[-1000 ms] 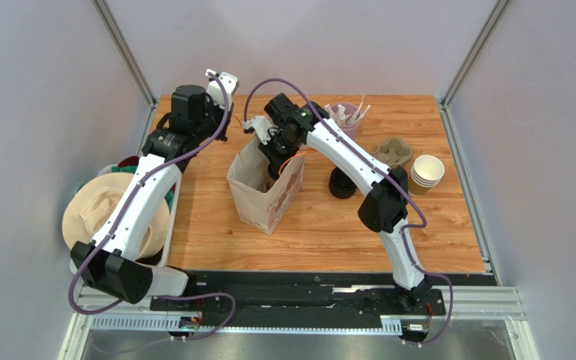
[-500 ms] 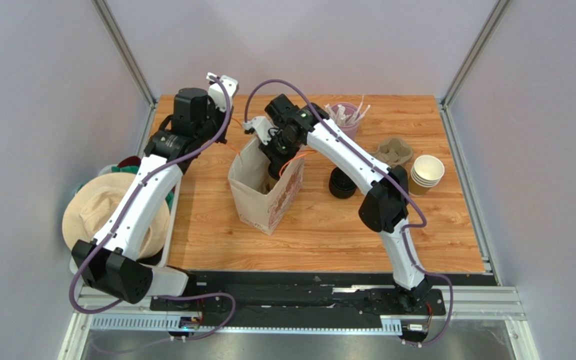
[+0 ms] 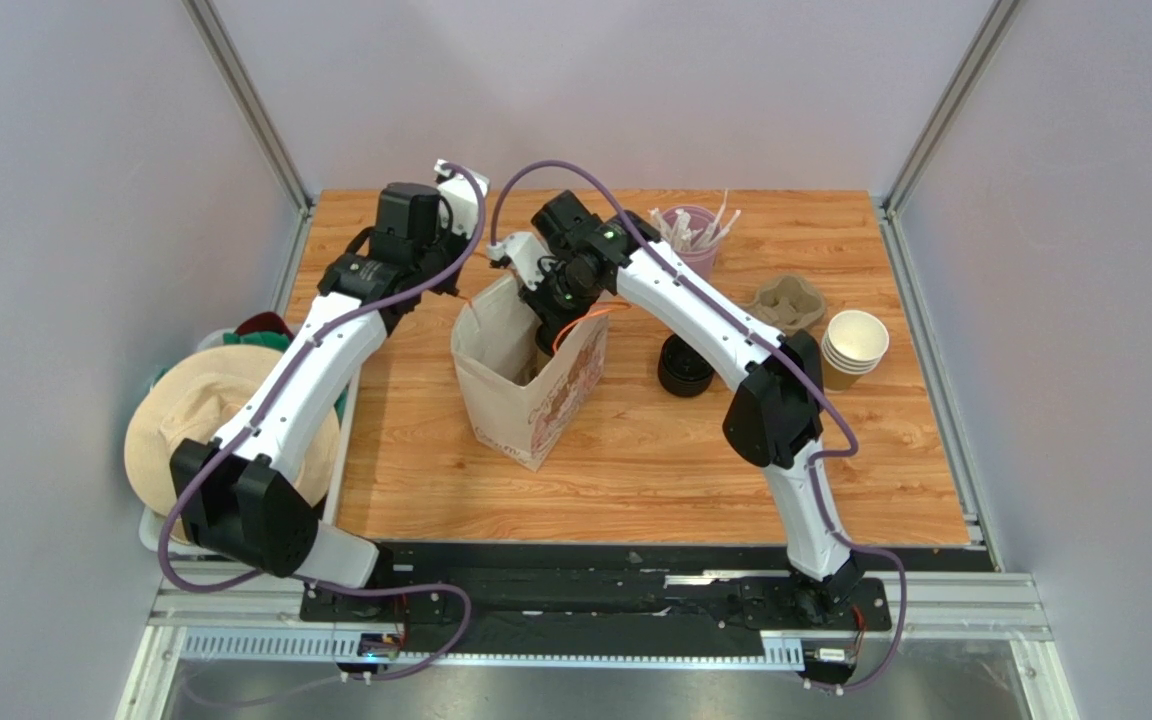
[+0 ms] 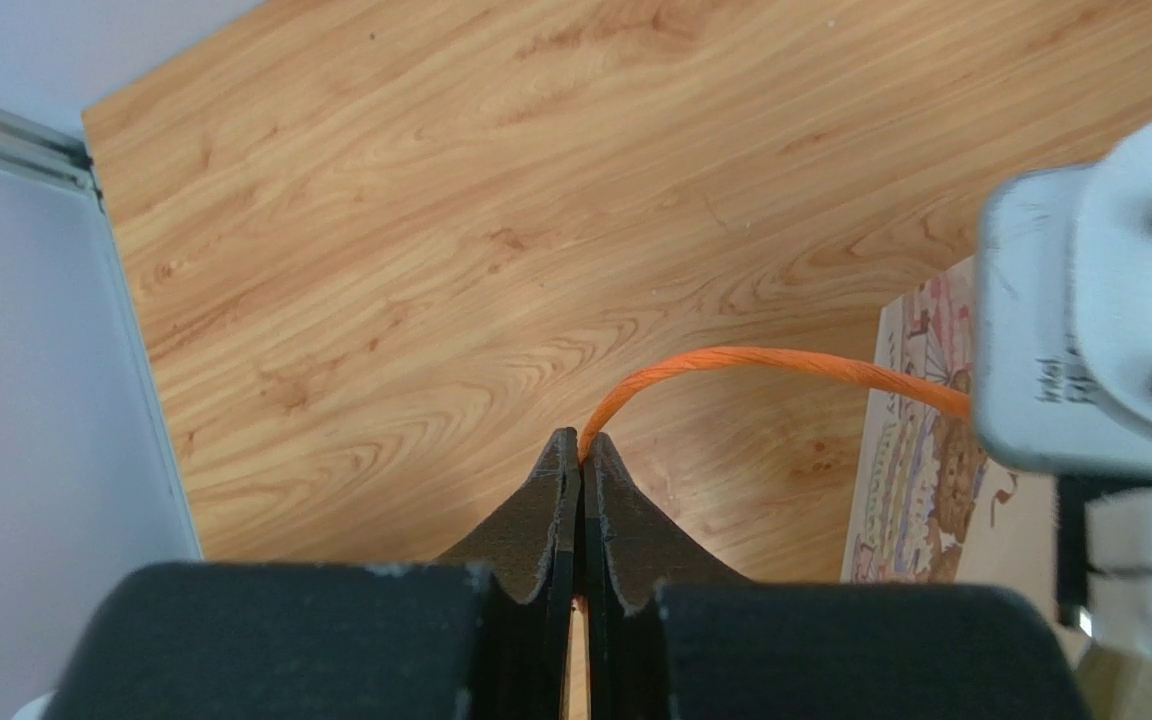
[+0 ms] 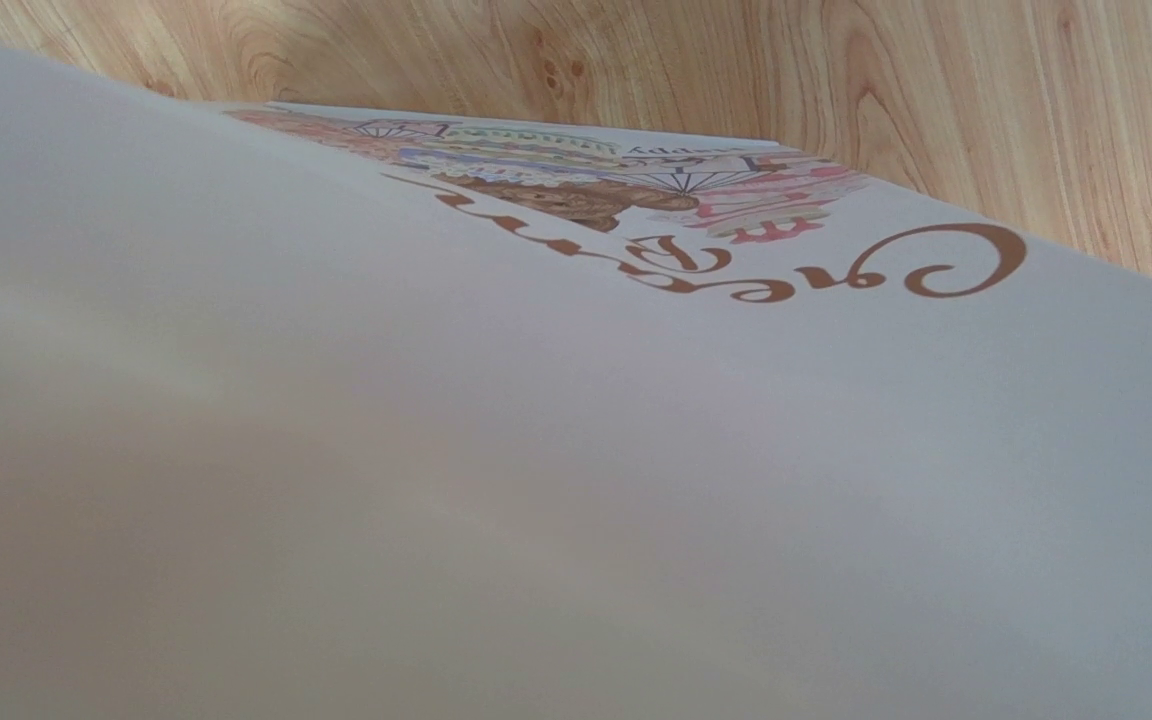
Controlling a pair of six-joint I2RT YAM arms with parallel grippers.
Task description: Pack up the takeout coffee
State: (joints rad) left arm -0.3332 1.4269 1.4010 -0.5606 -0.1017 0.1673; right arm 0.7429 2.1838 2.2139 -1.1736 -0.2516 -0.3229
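On the wooden worktop (image 3: 417, 435), left gripper (image 4: 582, 458) pinches the orange handle (image 4: 748, 365) of the bag (image 3: 515, 405), seemingly holding it open; right gripper (image 3: 549, 308), closed, dips inside

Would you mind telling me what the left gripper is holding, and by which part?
The left gripper pinches the paper bag by its orange cord handle.

Paper bag (image 3: 530, 383) at table (image 3: 417, 435) centre; stick cup (image 3: 692, 233) behind-right of it; carrier (image 3: 788, 303), cup stack (image 3: 853, 348) farther right.
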